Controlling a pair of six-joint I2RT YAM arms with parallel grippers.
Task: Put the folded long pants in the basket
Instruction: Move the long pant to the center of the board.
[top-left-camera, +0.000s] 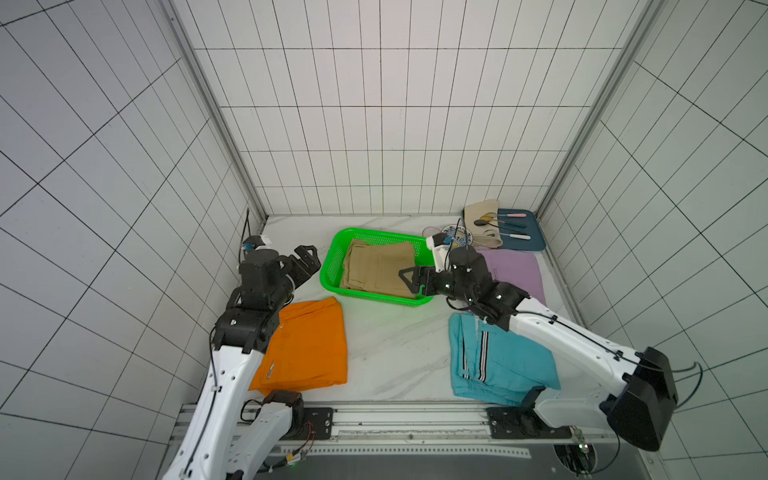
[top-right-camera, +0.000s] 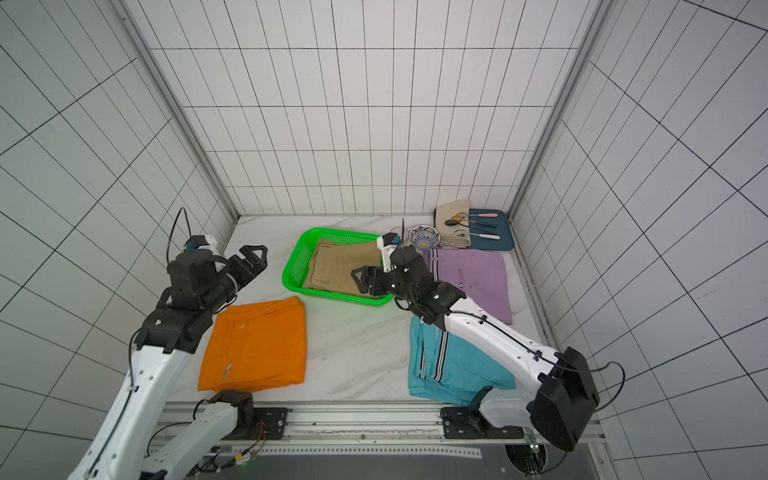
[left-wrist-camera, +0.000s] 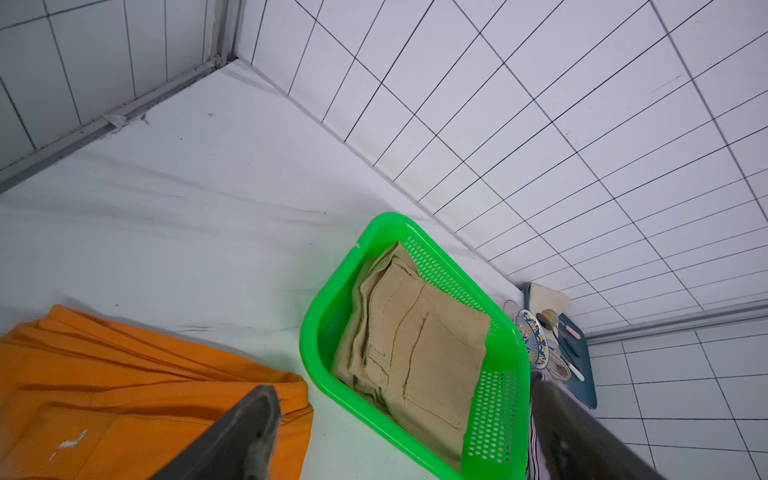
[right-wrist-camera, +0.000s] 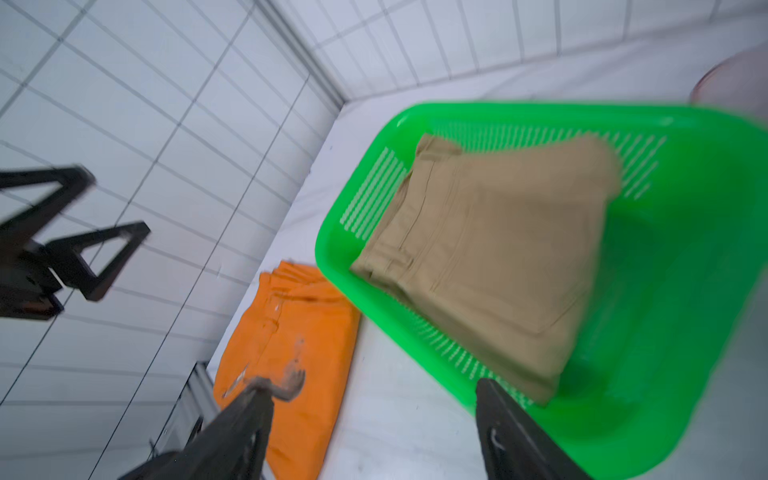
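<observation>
The basket (top-left-camera: 330, 266) is positioned near the middle of the far edge of the worktop (top-left-camera: 395, 345). The tan pants (top-left-camera: 378, 266) are contained in it, folded and lying flat. The orange pants (top-left-camera: 307, 349) are laid by the near left corner, the light blue pants (top-left-camera: 498, 361) by the near right corner, and the lilac pants (top-left-camera: 515, 270) along the right edge. All three lie outside the basket. The left gripper (top-left-camera: 306, 258) is held just left of the basket, jaws spread wide and empty. The right gripper (top-left-camera: 409, 280) is held over the basket's right end, above the tan pants, jaws apart, nothing gripped. A blue tray (top-left-camera: 534, 243) occupies the far right corner.
</observation>
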